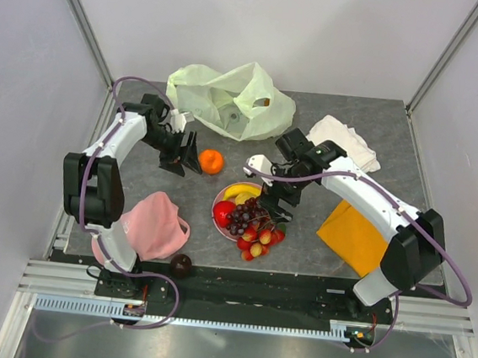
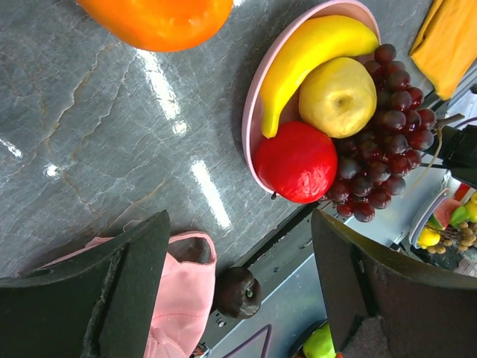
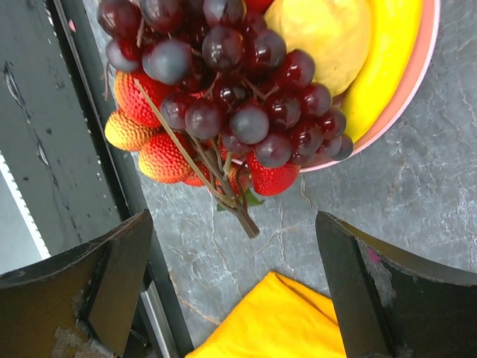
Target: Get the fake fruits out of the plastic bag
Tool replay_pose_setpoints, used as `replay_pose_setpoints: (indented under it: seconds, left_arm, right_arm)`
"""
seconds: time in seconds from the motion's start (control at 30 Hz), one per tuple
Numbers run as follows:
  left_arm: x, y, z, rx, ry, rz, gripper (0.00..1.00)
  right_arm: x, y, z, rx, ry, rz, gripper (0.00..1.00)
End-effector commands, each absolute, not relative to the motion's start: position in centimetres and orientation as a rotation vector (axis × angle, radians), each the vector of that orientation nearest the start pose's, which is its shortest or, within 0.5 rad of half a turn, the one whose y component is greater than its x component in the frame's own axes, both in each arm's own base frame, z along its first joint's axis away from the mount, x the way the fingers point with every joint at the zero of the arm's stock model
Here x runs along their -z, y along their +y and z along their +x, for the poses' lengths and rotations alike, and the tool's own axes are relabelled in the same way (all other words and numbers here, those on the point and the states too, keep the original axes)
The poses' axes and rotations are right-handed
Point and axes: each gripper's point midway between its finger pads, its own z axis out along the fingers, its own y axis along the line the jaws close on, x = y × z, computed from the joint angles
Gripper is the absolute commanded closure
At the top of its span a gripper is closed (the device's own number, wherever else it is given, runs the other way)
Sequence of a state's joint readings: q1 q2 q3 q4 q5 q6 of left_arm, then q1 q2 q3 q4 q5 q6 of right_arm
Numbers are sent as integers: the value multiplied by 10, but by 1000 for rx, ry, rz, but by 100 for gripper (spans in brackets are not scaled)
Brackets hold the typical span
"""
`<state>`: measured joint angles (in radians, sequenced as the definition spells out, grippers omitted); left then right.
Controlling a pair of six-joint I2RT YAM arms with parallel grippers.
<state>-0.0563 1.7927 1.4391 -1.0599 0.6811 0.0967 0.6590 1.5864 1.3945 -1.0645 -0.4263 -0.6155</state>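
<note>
The pale yellow-green plastic bag (image 1: 229, 102) lies crumpled at the back of the table. An orange (image 1: 211, 161) sits on the table just right of my left gripper (image 1: 185, 164), which is open and empty; the orange also shows at the top of the left wrist view (image 2: 156, 19). The pink plate (image 1: 219, 196) holds a banana (image 2: 313, 56), a yellow fruit (image 2: 339, 97), a red apple (image 2: 298, 160) and a grape bunch (image 3: 231, 97). A red-yellow berry cluster (image 3: 149, 142) rests on its edge. My right gripper (image 1: 277, 201) is open and empty above the plate's right side. A dark plum (image 1: 181, 265) lies at the near edge.
A pink cap (image 1: 156, 226) lies at the front left, beside the plum. An orange cloth (image 1: 356, 237) lies at the right and a white folded cloth (image 1: 344, 143) at the back right. Frame posts stand at the back corners.
</note>
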Motion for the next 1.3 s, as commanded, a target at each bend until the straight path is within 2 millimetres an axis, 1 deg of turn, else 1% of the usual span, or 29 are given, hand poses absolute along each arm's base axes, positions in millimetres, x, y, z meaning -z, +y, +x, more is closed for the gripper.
replay_pose_setpoints:
  seconds: [0.0, 0.1, 0.2, 0.3, 0.43, 0.47, 0.57, 0.6, 0.7, 0.83, 0.9, 0.93, 1.03, 1.07, 1.13, 1.17, 1.23, 1.27]
  left_arm:
    - [-138, -130, 323, 1020, 2745, 274, 18]
    - [-137, -129, 323, 1009, 2745, 273, 18]
    - [-137, -131, 320, 1009, 2744, 287, 18]
    - [-129, -130, 314, 1006, 2768, 282, 18]
    - [-110, -111, 317, 811, 2844, 245, 15]
    - [-106, -110, 317, 804, 2854, 242, 15]
    - [-108, -116, 317, 857, 2848, 227, 15]
    - [-110, -118, 318, 883, 2840, 227, 15]
    - [-109, -118, 321, 877, 2840, 227, 16]
    - [-111, -119, 321, 882, 2835, 233, 16]
    - [-110, -119, 321, 879, 2834, 236, 16]
    - [-110, -118, 321, 877, 2835, 237, 16]
    - [-111, -118, 321, 876, 2832, 240, 16]
    - [-110, -119, 321, 879, 2833, 240, 16]
    - [-111, -119, 321, 881, 2832, 240, 16]
    - [-111, -119, 322, 883, 2831, 240, 16]
    - [-111, -120, 323, 887, 2829, 239, 16]
    - [-112, -120, 324, 890, 2824, 240, 16]
  right_arm:
    - [-138, 236, 222, -603, 2131, -1796, 2]
    - [-130, 240, 228, -598, 2134, -1799, 2]
    - [-131, 245, 234, -600, 2126, -1794, 2]
    - [-133, 248, 236, -607, 2118, -1789, 2]
    - [-136, 248, 235, -614, 2117, -1781, 2]
    - [-136, 248, 235, -617, 2115, -1781, 2]
    - [-129, 246, 235, -600, 2126, -1777, 2]
    - [-123, 245, 234, -595, 2139, -1782, 2]
    - [-114, 240, 235, -562, 2158, -1805, 2]
    - [-109, 239, 237, -548, 2176, -1816, 2]
    - [-106, 238, 237, -549, 2190, -1827, 4]
    - [-105, 238, 237, -551, 2189, -1835, 7]
    - [-106, 237, 234, -566, 2199, -1856, 25]
    - [-109, 239, 234, -572, 2183, -1871, 38]
    - [-113, 237, 227, -596, 2186, -1900, 54]
    - [-117, 238, 228, -599, 2159, -1926, 66]
    - [-125, 230, 218, -627, 2163, -1990, 77]
    - [-134, 231, 218, -634, 2111, -2031, 85]
